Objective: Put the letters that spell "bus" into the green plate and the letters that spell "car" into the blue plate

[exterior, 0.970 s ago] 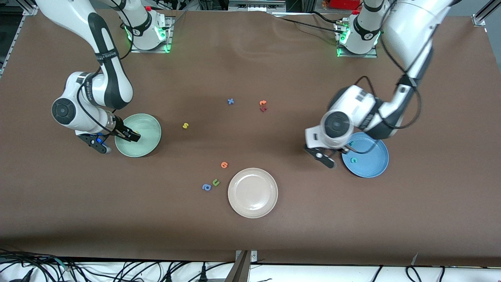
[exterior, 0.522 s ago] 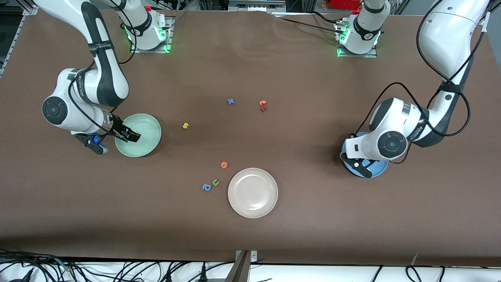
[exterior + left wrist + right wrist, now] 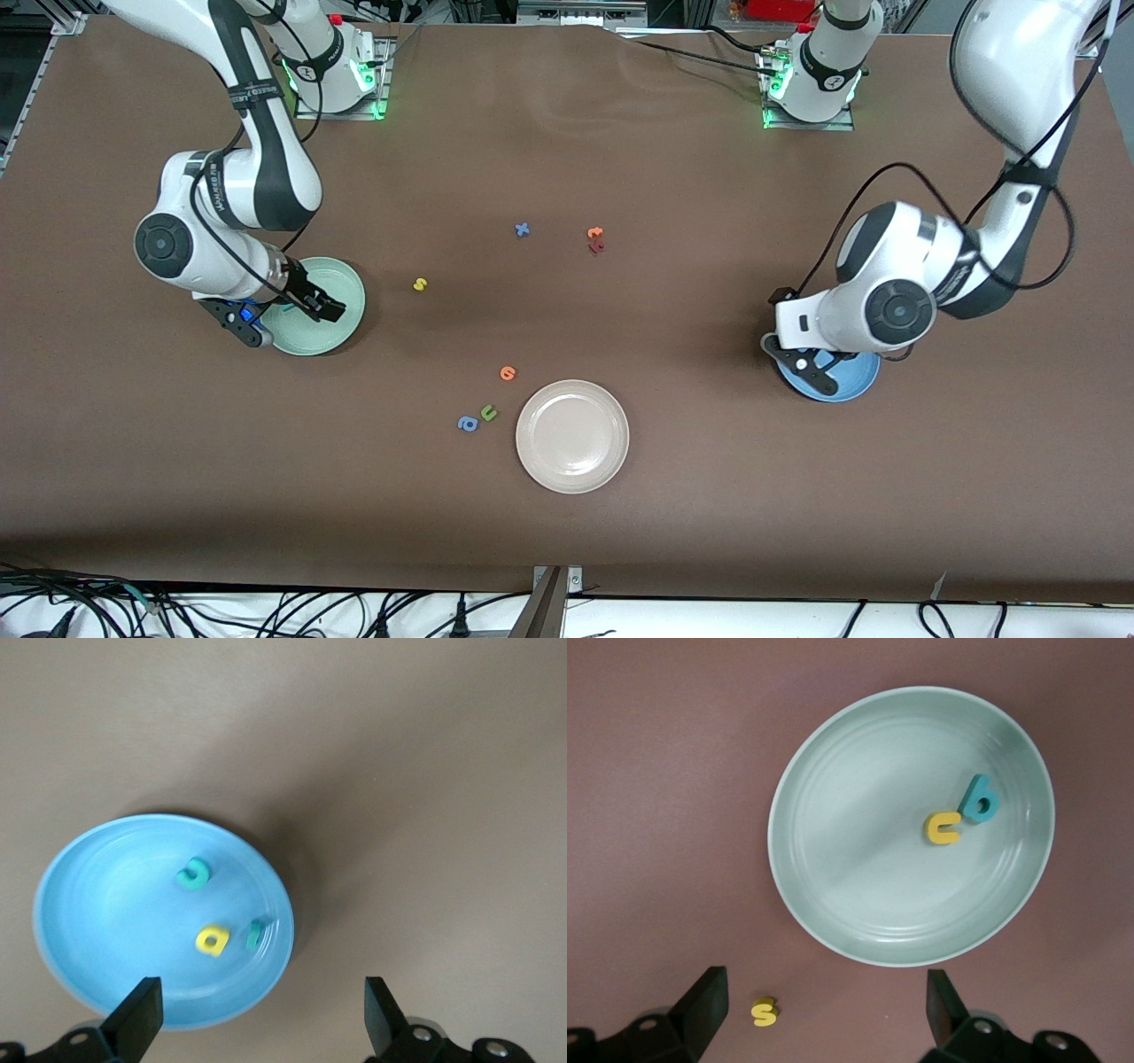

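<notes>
**Me:** Hovering my left gripper (image 3: 261,1010), fingers spread, over the blue plate's (image 3: 97,904) rim. The c (image 3: 192,873), a (image 3: 213,940) and r (image 3: 254,934) lie inside, the r nearest the edge.

**Partner:** Right gripper (image 3: 824,997)?

**Me:** Spread too, at the green plate's (image 3: 859,895) edge, b (image 3: 980,799) and u (image 3: 943,827) inside. The s (image 3: 421,284) lies on the table at the plate's three o'clock in the front view.

The left gripper (image 3: 257,1028) has swung from beside the blue plate (image 3: 855,387) to directly over it, jaws now wide apart. The right gripper (image 3: 297,312) has shifted slightly across the green plate (image 3: 341,328) toward the table's middle.
</notes>
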Controlling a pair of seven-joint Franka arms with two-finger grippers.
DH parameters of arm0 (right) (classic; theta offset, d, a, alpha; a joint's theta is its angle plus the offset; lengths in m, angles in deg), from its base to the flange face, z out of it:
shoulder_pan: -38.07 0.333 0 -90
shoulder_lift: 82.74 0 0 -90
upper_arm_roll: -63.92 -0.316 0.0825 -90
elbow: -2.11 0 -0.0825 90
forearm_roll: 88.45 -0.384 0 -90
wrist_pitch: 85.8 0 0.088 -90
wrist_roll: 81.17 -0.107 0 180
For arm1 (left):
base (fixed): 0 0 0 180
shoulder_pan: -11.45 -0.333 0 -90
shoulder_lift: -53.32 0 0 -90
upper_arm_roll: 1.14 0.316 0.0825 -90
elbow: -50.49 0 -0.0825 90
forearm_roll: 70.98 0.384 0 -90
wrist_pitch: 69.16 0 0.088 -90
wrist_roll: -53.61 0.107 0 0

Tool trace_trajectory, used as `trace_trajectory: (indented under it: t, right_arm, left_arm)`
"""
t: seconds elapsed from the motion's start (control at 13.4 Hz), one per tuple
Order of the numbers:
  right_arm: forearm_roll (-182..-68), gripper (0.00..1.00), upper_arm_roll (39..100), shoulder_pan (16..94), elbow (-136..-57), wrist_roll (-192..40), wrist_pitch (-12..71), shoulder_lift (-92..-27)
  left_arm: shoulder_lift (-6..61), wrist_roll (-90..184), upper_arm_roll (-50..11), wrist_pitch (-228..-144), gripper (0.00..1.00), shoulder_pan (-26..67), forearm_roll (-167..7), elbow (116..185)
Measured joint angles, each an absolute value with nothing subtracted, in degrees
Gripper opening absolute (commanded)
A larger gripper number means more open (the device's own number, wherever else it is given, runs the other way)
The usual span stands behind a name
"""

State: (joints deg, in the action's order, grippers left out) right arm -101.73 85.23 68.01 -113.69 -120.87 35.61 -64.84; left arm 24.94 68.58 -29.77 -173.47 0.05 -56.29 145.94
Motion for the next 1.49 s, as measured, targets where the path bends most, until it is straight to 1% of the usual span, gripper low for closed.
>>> trace_trajectory:
  t: [0.22,0.3,0.45,0.67,0.82,0.9,0.97,1.12,1.19,1.34,1.49]
  right_arm:
    - [-101.7,0.99,85.3,67.9,-113.7,-121.0,35.6,-64.9]
    - [-101.7,0.99,85.3,67.9,-113.7,-121.0,35.6,-64.9]
    - [-101.7,0.99,85.1,67.9,-113.7,-121.9,35.6,-64.9]
    - [-101.7,0.99,82.6,68.0,-113.6,-125.2,35.8,-65.0]
    - [-101.7,0.99,79.3,68.0,-113.7,-128.6,38.3,-65.1]
    - [-101.7,0.99,77.5,68.1,-114.2,-130.5,40.8,-65.1]
    - [-101.7,0.99,75.6,68.1,-115.1,-132.3,43.7,-64.8]
    - [-101.7,0.99,72.5,68.2,-116.8,-135.3,48.1,-63.6]
    - [-101.7,0.99,71.1,68.2,-118.0,-136.2,50.3,-63.0]
    - [-101.7,0.99,68.9,68.2,-122.7,-137.2,58.0,-62.0]
    - [-101.7,0.99,67.2,68.2,-128.3,-137.4,65.9,-61.3]
  left_arm:
    - [30.6,64.6,-29.8,-162.8,1.00,0.0,-56.5,140.4]
    - [31.8,62.9,-29.8,-158.4,1.00,0.0,-56.9,137.8]
    - [33.5,60.5,-29.7,-153.2,1.00,-0.2,-58.4,132.8]
    - [35.4,59.5,-29.6,-148.7,1.00,-0.7,-58.7,127.1]
    - [36.1,59.3,-29.2,-147.2,1.00,-1.7,-58.7,123.8]
    - [36.7,59.3,-27.7,-146.9,1.00,-2.0,-59.2,123.0]
    - [37.6,59.3,-24.7,-146.7,1.00,-1.7,-61.6,122.8]
    - [40.4,59.3,-15.6,-147.0,1.00,1.6,-67.7,124.4]
    - [42.6,59.4,-11.8,-148.6,1.00,3.6,-69.2,127.3]
    - [48.2,59.3,-7.3,-155.6,1.00,7.0,-70.2,136.8]
    - [53.0,59.1,-4.1,-159.4,1.00,10.4,-72.2,144.0]
